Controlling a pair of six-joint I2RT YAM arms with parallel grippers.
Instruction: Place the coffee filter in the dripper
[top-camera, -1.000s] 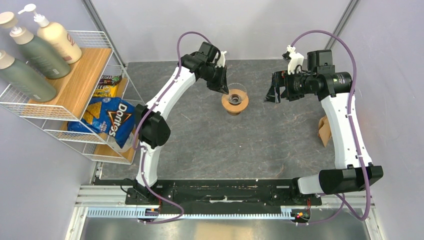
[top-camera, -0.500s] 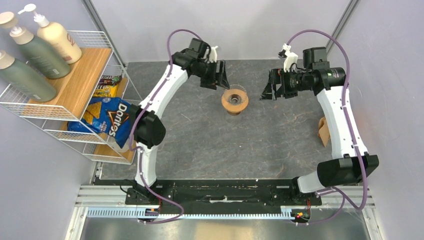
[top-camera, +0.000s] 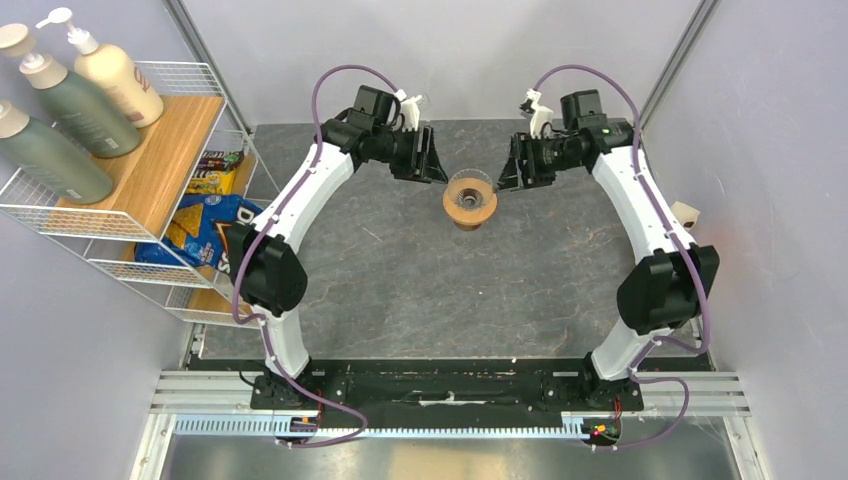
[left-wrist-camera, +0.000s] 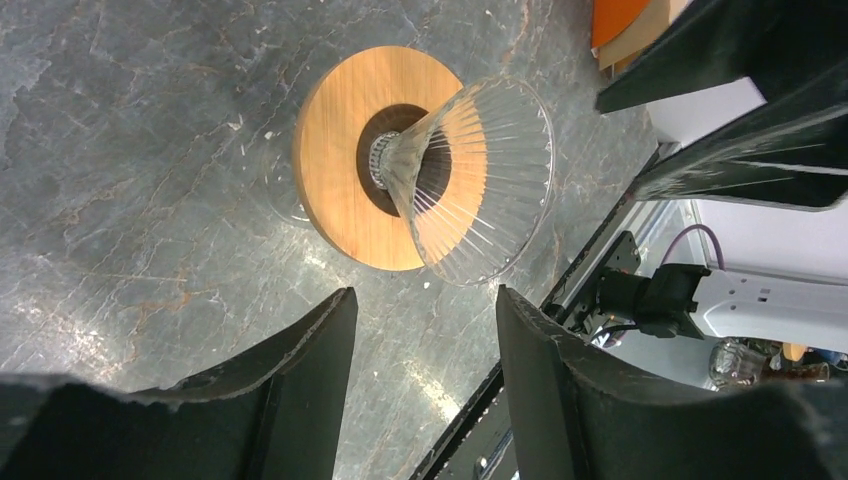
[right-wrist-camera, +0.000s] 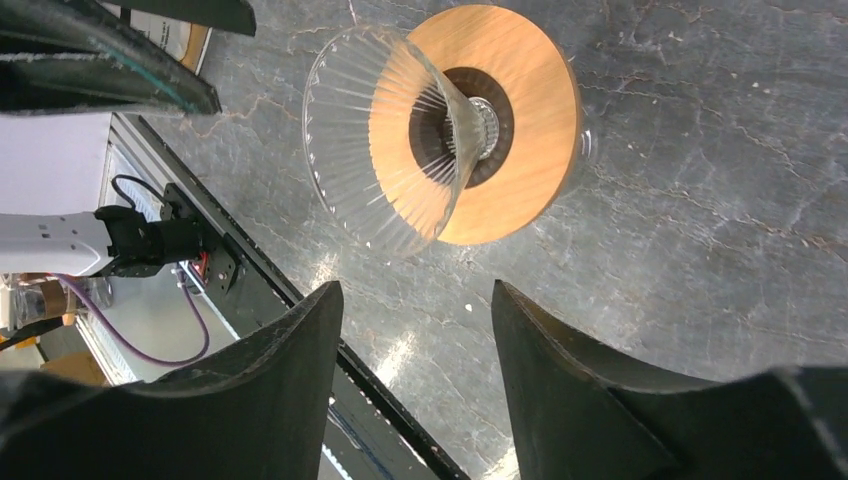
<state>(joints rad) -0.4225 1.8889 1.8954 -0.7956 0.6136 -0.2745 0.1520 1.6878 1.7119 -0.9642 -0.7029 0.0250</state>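
Observation:
The dripper (top-camera: 470, 198), a clear ribbed glass cone on a round light-wood ring, stands at the far middle of the table. It also shows in the left wrist view (left-wrist-camera: 480, 170) and the right wrist view (right-wrist-camera: 375, 140), and its glass is empty. My left gripper (top-camera: 432, 166) is just left of it, open and empty (left-wrist-camera: 425, 300). My right gripper (top-camera: 508, 172) is just right of it, open and empty (right-wrist-camera: 415, 295). Neither touches the dripper. The coffee filter is not in view.
A wire shelf (top-camera: 215, 75) stands at the left with pump bottles (top-camera: 75, 105), a Doritos bag (top-camera: 215, 240) and snack packs. A small beige object (top-camera: 685, 212) sits by the right wall. A black rail (top-camera: 450, 390) runs along the near edge.
My left gripper has drawn back from above the dripper's rim to its left side. My right gripper has moved left, close to the dripper. The right arm now covers the brown thing at the right.

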